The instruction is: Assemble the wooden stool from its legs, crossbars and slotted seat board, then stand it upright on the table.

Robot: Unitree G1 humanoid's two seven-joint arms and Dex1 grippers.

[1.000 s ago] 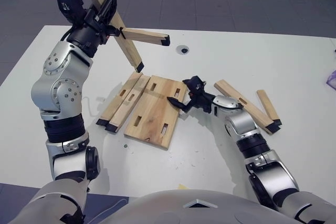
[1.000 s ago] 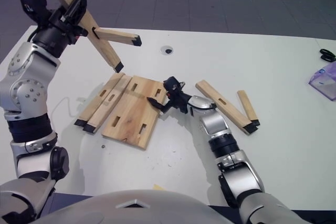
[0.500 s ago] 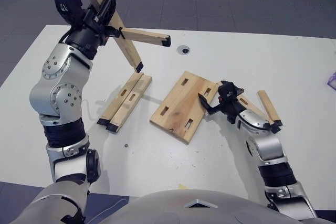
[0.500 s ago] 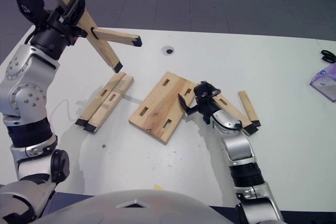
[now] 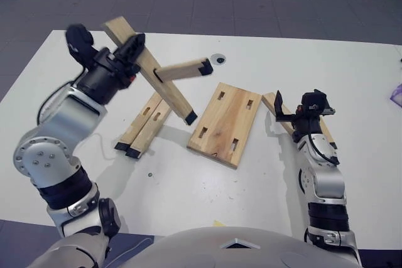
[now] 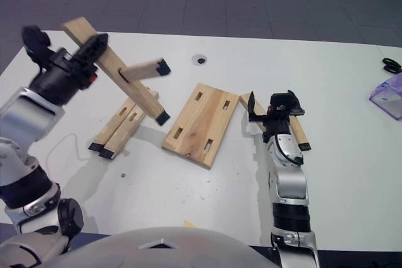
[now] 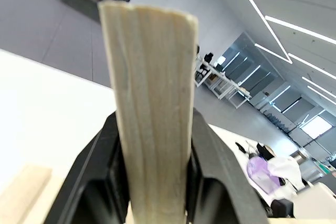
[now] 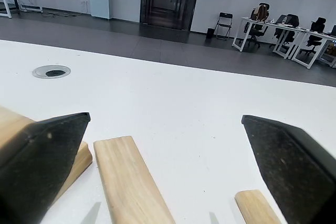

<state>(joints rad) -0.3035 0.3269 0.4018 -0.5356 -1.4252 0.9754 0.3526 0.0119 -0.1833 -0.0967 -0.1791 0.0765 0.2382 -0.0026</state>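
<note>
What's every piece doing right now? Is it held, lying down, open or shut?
Left gripper: jaws shut on the leg-and-crossbar piece.
Leg-and-crossbar piece: held tilted above the table.
Seat board: lying flat, slots showing.
Two legs: lying flat, side by side.
Right gripper: jaws open, empty.
Loose leg: lying flat by the right gripper.
Short crossbar: lying flat beside it.

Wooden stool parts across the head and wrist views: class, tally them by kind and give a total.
Legs: 4 (1 lifted, 3 lying flat)
Crossbars: 2 (1 joined to the lifted leg, 1 loose)
Seat board: 1
Total: 7
</note>
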